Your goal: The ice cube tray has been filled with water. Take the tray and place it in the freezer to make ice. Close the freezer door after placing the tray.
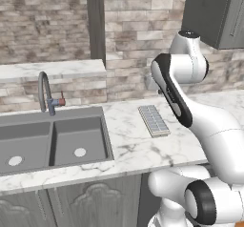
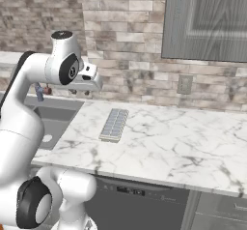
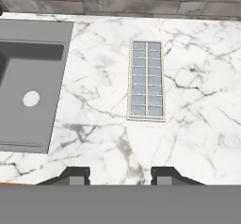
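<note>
Nothing of the task is done yet. The tray (image 3: 147,80), its cells filled with water (image 3: 146,72), lies untouched on the tabletop (image 3: 197,124) right of the sink (image 3: 28,86). The tool (image 3: 120,175) is held above it, fingers spread and empty. Grasping, carrying to the freezer and closing the door are all left.

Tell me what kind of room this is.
A simulated home kitchen, most likely: a double-basin sink with a faucet, a marble counter holding the ice cube tray, a brick backsplash and a grey wall cabinet.
</note>
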### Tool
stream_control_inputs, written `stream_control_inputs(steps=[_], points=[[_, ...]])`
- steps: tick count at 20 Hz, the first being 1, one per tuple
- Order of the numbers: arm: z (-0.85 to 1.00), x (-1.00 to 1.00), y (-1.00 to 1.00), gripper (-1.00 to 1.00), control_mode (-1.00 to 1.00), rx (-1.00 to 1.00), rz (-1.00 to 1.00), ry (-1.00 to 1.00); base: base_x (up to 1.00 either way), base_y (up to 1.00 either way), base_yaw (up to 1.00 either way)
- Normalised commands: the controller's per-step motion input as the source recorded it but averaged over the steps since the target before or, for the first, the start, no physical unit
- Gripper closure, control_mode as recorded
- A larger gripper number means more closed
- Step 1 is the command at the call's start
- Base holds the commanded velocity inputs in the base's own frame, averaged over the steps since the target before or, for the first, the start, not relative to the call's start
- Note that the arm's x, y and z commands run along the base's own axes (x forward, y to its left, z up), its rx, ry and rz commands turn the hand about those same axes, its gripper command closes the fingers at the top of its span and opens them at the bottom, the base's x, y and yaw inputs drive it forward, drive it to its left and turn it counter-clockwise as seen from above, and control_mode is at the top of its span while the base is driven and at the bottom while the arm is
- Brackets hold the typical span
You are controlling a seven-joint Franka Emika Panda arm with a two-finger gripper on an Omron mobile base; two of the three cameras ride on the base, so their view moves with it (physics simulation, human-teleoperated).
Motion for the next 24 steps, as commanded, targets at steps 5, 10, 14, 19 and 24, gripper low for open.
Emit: stream_control_inputs(steps=[5, 10, 14, 19, 24], points=[[-0.06, 0.03, 0.0, -1.0, -1.0, 0.0, 0.0, 0.0, 0.0, 0.0, 0.0], [-0.12, 0.05, 0.0, -1.0, -1.0, 0.0, 0.0, -0.02, 0.0, 0.0, 0.0], [0.0, 0.0, -0.12, -1.0, -1.0, 0.0, 0.0, 0.0, 0.0, 0.0, 0.0], [-0.18, 0.05, 0.0, -1.0, -1.0, -0.01, -0.03, 0.0, 0.0, 0.0, 0.0], [-0.3, 0.38, 0.01, -1.0, -1.0, 0.0, -0.01, 0.02, 0.0, 0.0, 0.0]])
